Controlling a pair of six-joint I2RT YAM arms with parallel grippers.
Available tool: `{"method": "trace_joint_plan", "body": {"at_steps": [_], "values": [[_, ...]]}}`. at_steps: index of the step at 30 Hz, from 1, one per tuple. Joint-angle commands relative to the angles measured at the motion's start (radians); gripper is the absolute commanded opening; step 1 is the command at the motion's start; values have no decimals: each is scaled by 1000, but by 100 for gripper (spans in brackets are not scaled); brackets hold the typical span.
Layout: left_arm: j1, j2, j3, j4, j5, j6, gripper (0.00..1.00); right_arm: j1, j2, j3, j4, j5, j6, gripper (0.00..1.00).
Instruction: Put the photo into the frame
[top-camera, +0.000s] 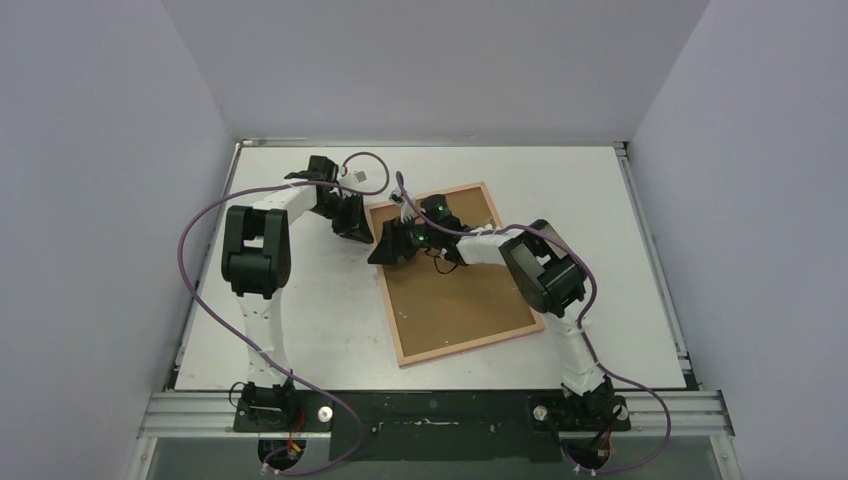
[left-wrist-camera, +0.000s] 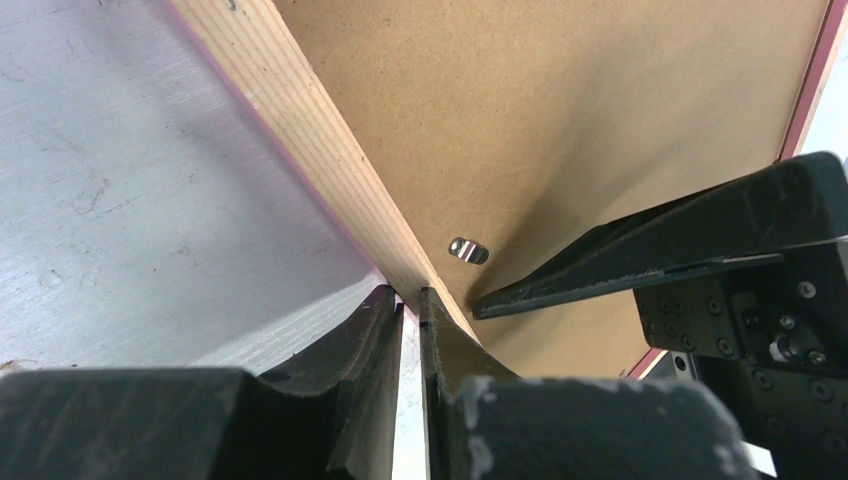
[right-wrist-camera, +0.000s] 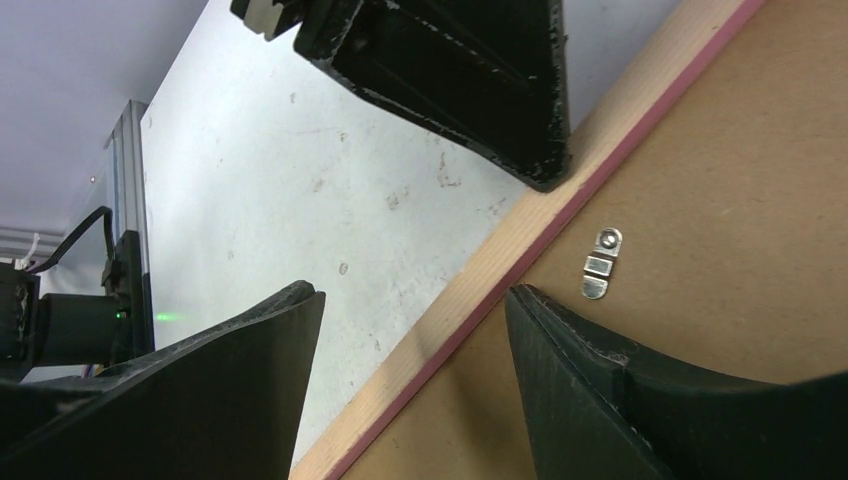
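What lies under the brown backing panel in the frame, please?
The backing panel fills the frame edge to edge, with a small metal clip on its upper face. Whatever lies beneath is covered; the photo shows in no view.

My top camera looks down from high behind the 6 o'clock edge of the table (top-camera: 310, 330), far enough off to hold all of it. My left wrist camera sits hard against the frame (left-wrist-camera: 300, 130) rail, facing about 4 o'clock. My right wrist camera hangs close above the same rail facing 9 o'clock, and both share that rail and one metal clip (left-wrist-camera: 467, 250), toward 10 o'clock from the table's middle.
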Motion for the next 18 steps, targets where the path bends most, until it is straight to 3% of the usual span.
{"method": "trace_joint_plan", "body": {"at_steps": [1,11,18], "values": [[2,-1,-21,44,-51,26,10,18,-36,-10,13,-26,10,68],[2,-4,-25,39,-52,29,9,-73,-109,7,-3,-23,15,68],[2,-4,-25,40,-51,28,9,-96,-76,46,-11,-18,26,69]]}}
